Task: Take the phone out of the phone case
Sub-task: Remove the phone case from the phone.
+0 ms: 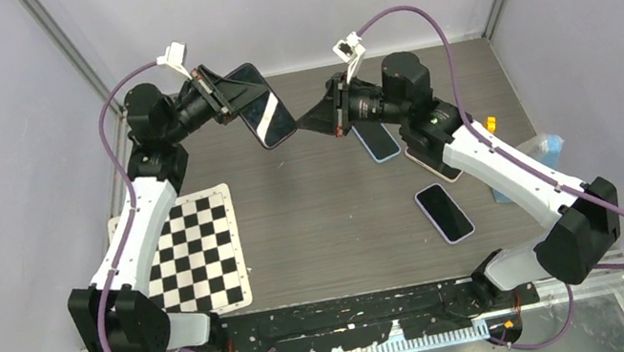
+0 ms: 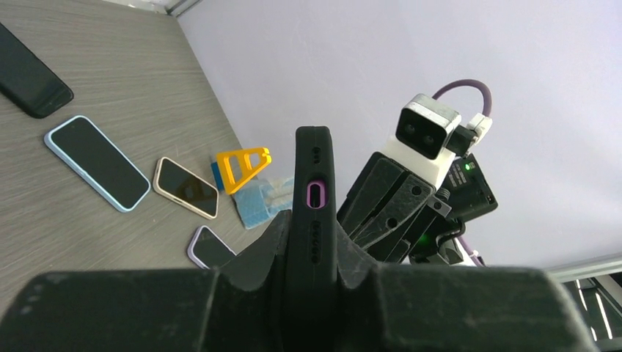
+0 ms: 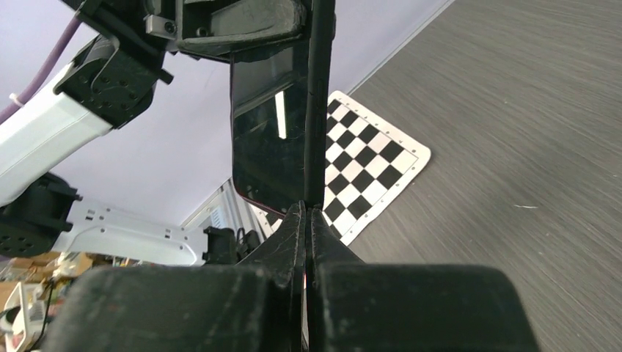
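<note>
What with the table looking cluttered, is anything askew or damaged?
Nothing looks damaged or spilled. The left end effector holds the cased phone aloft; loose phones lie at mismatched angles on the table.

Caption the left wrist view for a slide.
Left end effector grips a black-cased phone edge-on, port facing the camera, four phones on the table behind.

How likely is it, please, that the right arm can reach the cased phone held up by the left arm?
Probably yes. The right gripper sits at the lower corner of the cased phone, which the left gripper holds above the table; nothing lies between them. Its jaws look shut, though.
</note>
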`<move>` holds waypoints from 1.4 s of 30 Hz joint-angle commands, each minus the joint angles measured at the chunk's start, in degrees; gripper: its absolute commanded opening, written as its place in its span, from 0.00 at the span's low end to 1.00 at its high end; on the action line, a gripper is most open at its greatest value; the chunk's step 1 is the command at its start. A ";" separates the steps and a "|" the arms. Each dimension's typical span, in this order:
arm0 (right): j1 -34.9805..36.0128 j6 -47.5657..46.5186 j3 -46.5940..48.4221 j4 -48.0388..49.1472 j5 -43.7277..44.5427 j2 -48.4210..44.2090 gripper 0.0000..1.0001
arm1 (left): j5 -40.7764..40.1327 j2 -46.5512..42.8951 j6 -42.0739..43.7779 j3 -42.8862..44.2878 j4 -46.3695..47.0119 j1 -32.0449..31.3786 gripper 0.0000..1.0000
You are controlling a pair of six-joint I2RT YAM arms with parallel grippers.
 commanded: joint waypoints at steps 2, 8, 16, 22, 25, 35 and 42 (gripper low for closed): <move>-0.13 -3.70 -0.66 -11.58 14.75 4.72 0.01 | 4.56 -2.92 -11.26 7.17 11.10 -1.30 0.00; -0.17 -2.14 -0.85 -14.57 20.68 4.73 0.01 | 3.56 -2.81 -11.52 7.75 11.96 -1.19 0.00; -1.56 0.69 0.34 -20.72 30.14 4.42 0.01 | 1.97 -3.10 -10.64 6.44 11.54 -0.76 0.00; -2.30 1.17 0.02 -21.67 30.66 2.98 0.01 | 0.29 -3.40 -10.20 4.85 10.17 -0.65 0.00; -2.32 0.83 -1.44 -18.61 27.13 0.72 0.01 | -0.38 -3.17 -9.99 4.47 9.59 -0.66 0.00; -2.39 0.62 -5.74 1.24 -0.22 -6.89 0.69 | 0.62 -3.27 -4.78 2.39 6.72 -0.66 0.00; -1.98 8.40 -3.86 9.46 -8.16 -6.28 0.74 | -2.60 -3.39 -7.50 0.28 5.38 -0.65 0.00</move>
